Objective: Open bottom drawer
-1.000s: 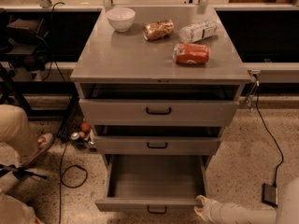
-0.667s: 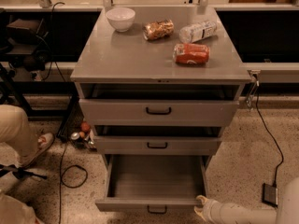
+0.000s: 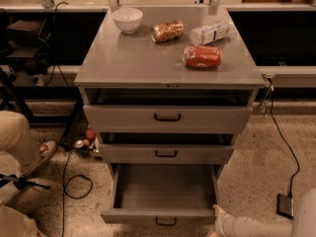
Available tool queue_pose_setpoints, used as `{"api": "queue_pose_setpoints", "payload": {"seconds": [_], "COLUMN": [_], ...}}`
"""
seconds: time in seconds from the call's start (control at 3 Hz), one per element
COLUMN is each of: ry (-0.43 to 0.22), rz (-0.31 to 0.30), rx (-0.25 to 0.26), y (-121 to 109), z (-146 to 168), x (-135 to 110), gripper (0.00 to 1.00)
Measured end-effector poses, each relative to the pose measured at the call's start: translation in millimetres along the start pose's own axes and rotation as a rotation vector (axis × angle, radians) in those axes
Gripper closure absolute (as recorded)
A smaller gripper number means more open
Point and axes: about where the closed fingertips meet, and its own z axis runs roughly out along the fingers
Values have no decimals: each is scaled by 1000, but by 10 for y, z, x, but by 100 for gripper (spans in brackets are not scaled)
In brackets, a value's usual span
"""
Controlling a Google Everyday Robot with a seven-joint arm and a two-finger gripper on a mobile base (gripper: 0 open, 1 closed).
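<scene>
The bottom drawer (image 3: pixel 163 214) is the lowest of three grey cabinet drawers. It stands pulled far out, and its plain grey tray (image 3: pixel 165 186) is bare. Its small black bar handle (image 3: pixel 166 222) is at the frame's lower edge. My gripper (image 3: pixel 217 211) is at the drawer's right front corner, at the end of my white arm (image 3: pixel 252 226), which comes in from the lower right. I cannot tell whether it touches the drawer front. The middle drawer (image 3: pixel 165 153) and the top drawer (image 3: pixel 167 117) are each pulled out a little.
On the cabinet top (image 3: pixel 123 63) are a white bowl (image 3: pixel 127 19), a gold-brown can (image 3: pixel 167 31), a plastic bottle (image 3: pixel 209 32) and a red can (image 3: pixel 202 57). A person's leg and shoe (image 3: pixel 24 142) are at the left. Cables (image 3: pixel 74 181) and a black box (image 3: pixel 285 205) lie on the floor.
</scene>
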Motion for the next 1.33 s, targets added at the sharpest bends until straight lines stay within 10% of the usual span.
{"api": "queue_pose_setpoints", "payload": {"seconds": [0.33,1.33], "ry": [0,-44], "rz": [0,-334], "rx": [0,-180], "y": [0,259], "z": [0,418], "x": [-1,-621], "gripper": [0,2]}}
